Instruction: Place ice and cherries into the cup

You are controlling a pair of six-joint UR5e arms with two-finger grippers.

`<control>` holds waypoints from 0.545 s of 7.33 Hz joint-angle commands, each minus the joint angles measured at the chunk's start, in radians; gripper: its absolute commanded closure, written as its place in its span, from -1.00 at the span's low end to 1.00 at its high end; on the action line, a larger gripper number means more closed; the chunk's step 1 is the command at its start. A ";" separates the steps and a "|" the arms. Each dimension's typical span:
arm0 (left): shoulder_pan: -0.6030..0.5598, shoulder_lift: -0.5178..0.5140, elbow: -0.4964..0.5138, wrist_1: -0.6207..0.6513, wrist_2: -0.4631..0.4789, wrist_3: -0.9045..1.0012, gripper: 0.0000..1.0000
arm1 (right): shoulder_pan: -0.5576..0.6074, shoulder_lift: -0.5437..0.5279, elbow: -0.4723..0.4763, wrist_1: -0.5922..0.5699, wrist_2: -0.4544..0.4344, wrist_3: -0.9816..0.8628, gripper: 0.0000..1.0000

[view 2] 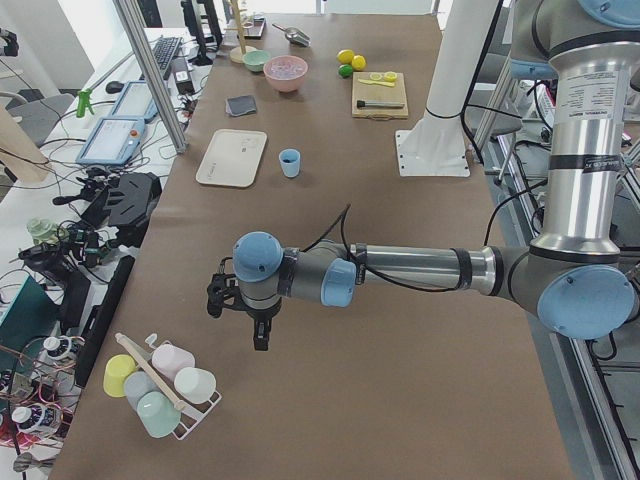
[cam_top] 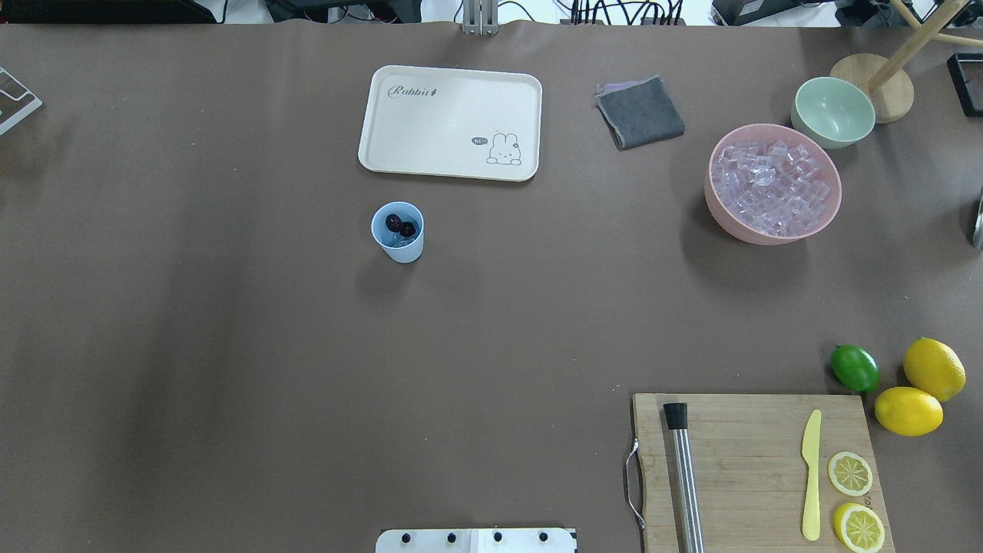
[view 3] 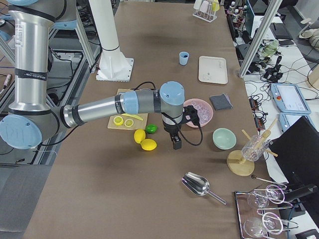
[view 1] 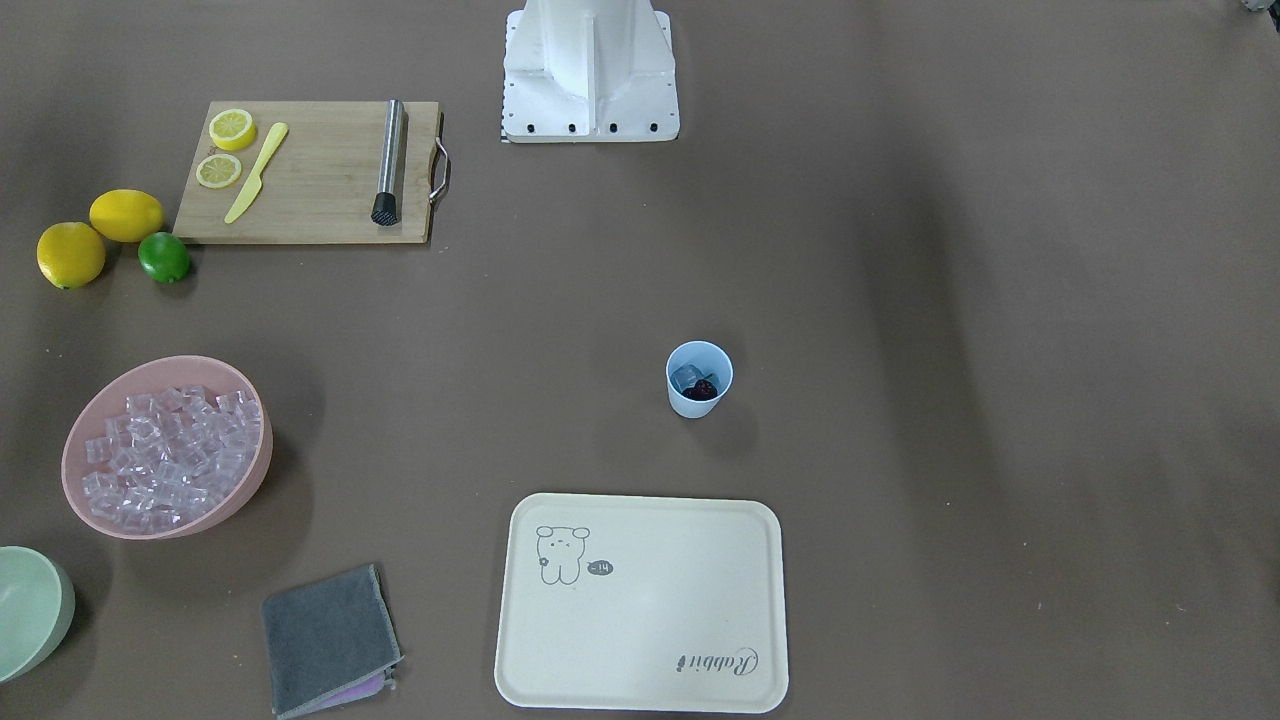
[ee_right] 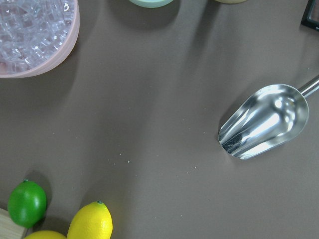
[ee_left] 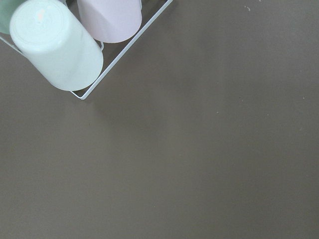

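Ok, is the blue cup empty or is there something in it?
Not empty. The cup stands upright, and inside it the dark cherries lie beside a clear ice cube, seen from front and overhead.

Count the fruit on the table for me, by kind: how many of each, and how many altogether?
Whole lemons: 2
Lime: 1
Cut lemon pieces: 2
Cherries, inside the cup: 2
Total: 7
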 commanded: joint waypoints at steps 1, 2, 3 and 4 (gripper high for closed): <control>-0.009 0.005 -0.011 -0.002 0.016 0.002 -0.96 | 0.000 0.001 0.000 0.000 -0.003 0.000 -1.00; -0.010 0.007 -0.015 0.001 0.088 0.002 -0.96 | 0.000 0.001 0.003 0.001 -0.003 0.000 -1.00; -0.019 0.033 -0.037 0.006 0.100 0.004 -0.96 | 0.000 0.001 0.001 0.001 -0.003 0.000 -1.00; -0.019 0.057 -0.058 0.007 0.098 0.004 -0.96 | 0.000 0.001 0.003 0.000 -0.003 0.000 -1.00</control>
